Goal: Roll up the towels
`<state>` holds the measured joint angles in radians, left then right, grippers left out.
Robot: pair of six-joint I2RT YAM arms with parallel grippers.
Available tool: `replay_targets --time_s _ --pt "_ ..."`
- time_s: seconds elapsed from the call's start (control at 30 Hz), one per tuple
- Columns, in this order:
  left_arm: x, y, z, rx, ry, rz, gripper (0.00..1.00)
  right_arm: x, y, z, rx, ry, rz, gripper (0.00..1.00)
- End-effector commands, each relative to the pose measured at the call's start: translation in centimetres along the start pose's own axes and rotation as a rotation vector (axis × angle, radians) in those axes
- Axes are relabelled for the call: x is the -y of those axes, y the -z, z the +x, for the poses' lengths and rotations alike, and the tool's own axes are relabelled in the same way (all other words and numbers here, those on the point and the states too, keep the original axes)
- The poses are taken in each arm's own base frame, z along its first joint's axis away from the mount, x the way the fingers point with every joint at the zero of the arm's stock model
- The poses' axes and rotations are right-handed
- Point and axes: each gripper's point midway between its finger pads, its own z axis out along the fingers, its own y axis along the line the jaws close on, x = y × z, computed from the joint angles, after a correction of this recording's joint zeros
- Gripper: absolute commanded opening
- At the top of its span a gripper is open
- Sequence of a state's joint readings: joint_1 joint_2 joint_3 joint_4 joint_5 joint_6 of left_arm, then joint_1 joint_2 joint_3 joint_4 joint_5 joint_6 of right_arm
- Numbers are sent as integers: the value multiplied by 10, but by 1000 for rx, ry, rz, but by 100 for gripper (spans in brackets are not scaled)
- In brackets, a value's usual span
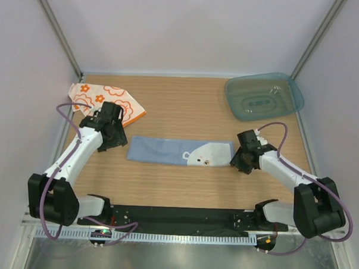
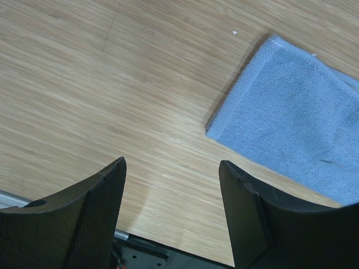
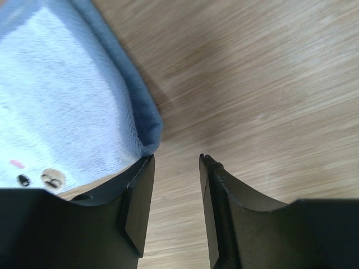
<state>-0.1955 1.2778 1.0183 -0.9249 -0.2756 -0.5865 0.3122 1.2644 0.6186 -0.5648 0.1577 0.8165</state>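
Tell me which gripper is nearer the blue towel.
Right. The right gripper sits at the right end of the blue towel, one finger beside its corner. The left gripper hangs off the left end, with bare table between.

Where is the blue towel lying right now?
In the top view the blue towel lies as a flat strip mid-table, between the left claw and the right claw.
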Motion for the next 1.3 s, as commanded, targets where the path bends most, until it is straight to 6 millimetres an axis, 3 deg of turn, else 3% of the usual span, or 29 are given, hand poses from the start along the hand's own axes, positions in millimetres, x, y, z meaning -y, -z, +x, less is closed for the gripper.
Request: replay_targets --time_s 0.0,0.13,0.27,0.57,0.83,1.27 --pt "3 5 -4 28 -13 34 68 -28 20 -20 91 -56 -160 45" --pt "2 7 -4 37 -6 36 68 -37 40 -31 161 -77 -250 45" --pt "2 7 -4 36 -6 35 68 -35 45 -35 193 -82 -253 47" --pt "2 7 -3 37 -4 35 68 -28 12 -19 97 -75 -163 46" --pt "2 5 -2 30 -8 27 68 -17 -1 -24 118 -55 -91 46" --pt "2 3 0 23 -15 16 69 -10 -22 -12 72 -48 -64 31"
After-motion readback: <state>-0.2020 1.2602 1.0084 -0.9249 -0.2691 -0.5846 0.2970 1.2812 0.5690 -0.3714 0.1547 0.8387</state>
